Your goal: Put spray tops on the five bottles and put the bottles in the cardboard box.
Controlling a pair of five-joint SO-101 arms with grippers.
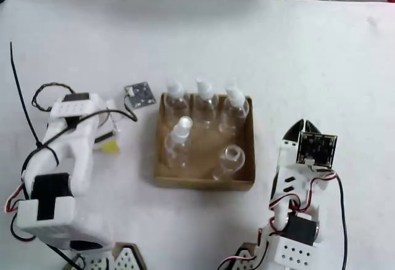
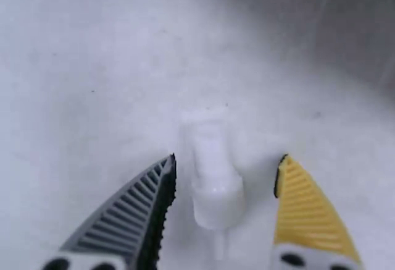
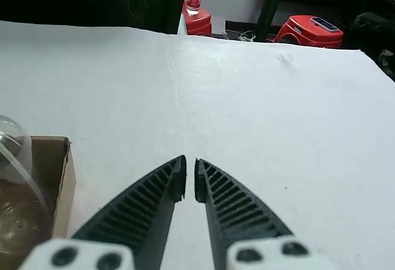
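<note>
Though hidden overhead, spray top [image 2: 213, 183] lies between left gripper's [image 2: 228, 160] spread fingers [image 2: 305, 208].

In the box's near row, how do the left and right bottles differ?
The left bottle wears a white spray top; the right bottle has a bare, open neck. The right bottle sits closer to the front wall of the cardboard box than the left bottle. Both are clear and sit inside it.
</note>
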